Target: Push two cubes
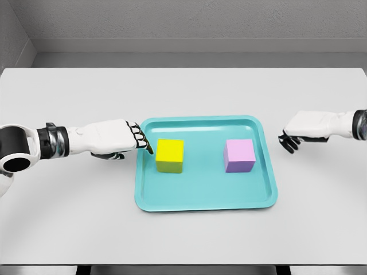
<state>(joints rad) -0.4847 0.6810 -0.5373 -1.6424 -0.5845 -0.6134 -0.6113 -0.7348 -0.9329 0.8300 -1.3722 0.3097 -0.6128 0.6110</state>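
A yellow cube (170, 155) stands on the left half of a teal tray (206, 197), and a pink cube (239, 155) stands on the right half. My left hand (139, 141) reaches in over the tray's left rim, its fingers extended and holding nothing, fingertips (149, 149) just left of the yellow cube, close to its side. My right hand (289, 140) hovers over the table to the right of the tray, apart from the pink cube, with fingers relaxed and curled downward, holding nothing.
The tray lies at the middle of a white table (183, 91). A grey wall runs behind the table's far edge. The table's front edge runs near the bottom of the picture.
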